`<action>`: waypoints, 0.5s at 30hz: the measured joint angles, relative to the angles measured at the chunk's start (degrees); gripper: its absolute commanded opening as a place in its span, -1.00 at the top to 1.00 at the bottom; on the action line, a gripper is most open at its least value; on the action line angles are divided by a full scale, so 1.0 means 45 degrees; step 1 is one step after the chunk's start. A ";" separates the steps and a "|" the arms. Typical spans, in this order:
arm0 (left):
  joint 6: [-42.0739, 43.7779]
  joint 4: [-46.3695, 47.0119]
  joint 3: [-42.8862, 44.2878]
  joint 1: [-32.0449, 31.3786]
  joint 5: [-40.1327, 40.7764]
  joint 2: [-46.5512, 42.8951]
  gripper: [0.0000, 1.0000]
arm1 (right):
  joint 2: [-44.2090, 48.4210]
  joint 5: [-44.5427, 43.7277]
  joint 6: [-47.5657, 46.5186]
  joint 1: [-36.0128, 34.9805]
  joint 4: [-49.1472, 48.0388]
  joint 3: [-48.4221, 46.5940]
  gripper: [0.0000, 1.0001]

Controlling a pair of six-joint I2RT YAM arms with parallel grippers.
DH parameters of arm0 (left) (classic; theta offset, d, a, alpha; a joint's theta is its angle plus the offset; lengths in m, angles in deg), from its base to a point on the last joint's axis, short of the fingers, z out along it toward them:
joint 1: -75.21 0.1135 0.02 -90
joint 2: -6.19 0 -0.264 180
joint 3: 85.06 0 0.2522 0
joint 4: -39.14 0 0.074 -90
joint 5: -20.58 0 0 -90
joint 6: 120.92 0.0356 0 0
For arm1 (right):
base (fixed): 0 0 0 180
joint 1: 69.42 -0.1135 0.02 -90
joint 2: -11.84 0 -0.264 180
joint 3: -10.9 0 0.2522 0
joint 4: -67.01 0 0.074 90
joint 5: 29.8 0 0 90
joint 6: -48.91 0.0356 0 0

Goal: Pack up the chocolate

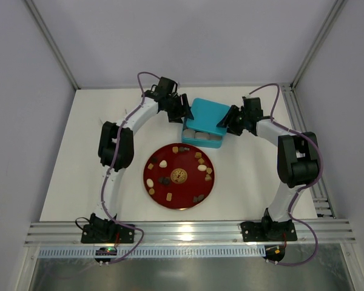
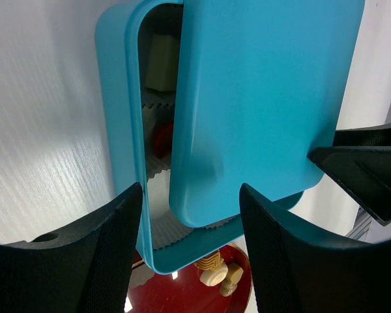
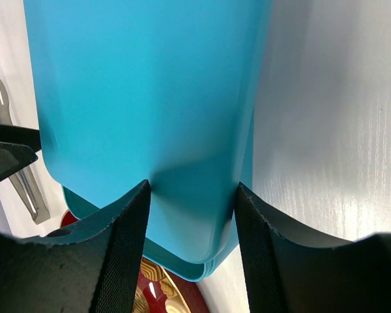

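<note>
Chocolate (image 1: 163,163) in small brown, tan and cream pieces is seen scattered over a red plate (image 1: 183,193) at the middle of a white table (image 1: 249,182). At least two more pieces are glimpsed among paper cups (image 1: 200,136) inside a teal box (image 2: 120,130) just behind the plate. A teal lid (image 1: 209,112) is laid askew over the box, so that the near row of cups is left uncovered. The left gripper (image 1: 181,110) is held at the lid's left edge with its fingers spread. The right gripper (image 1: 229,120) is held at the lid's right edge, also spread, with nothing pinched. Whether either one touches the lid cannot be told. Each piece is judged to be light, hard and smooth, easily sent skidding on the glossy plate and easily marked by a hard squeeze. Cubes are best taken across two flat sides, and ovals across the narrow waist, with a gentle grip.
</note>
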 measured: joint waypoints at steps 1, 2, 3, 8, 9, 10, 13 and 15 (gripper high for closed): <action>0.0000 0.0005 0.0015 0.0000 0.0000 0.0000 -0.21 | 0.0000 -0.0005 -0.0053 -0.0005 0.0015 -0.0015 -0.09; 0.0005 0.0005 0.0015 0.0000 0.0000 0.0000 -0.21 | 0.0000 -0.0010 -0.0107 -0.0005 0.0083 -0.0049 -0.08; 0.0005 0.0005 0.0015 0.0000 0.0000 0.0000 -0.21 | 0.0000 -0.0015 -0.0160 0.0000 0.0121 -0.0078 -0.08; 0.0005 0.0000 0.0015 0.0000 0.0000 0.0000 -0.21 | 0.0000 0.0015 -0.0423 0.0000 0.0282 -0.0160 -0.04; 0.0005 0.0000 0.0015 0.0000 0.0000 0.0000 -0.21 | 0.0000 0.0058 -0.0452 0.0000 0.0287 -0.0165 -0.04; 0.0010 0.0000 0.0015 0.0000 0.0000 0.0000 -0.21 | 0.0000 0.0107 -0.0481 0.0000 0.0296 -0.0165 -0.04; 0.0010 0.0000 0.0015 0.0000 0.0000 0.0000 -0.21 | 0.0000 0.0374 -0.0563 0.0000 0.0359 -0.0175 -0.01; 0.0010 0.0000 0.0015 0.0000 0.0000 0.0000 -0.21 | 0.0000 0.0568 -0.0617 0.0000 0.0447 -0.0180 0.00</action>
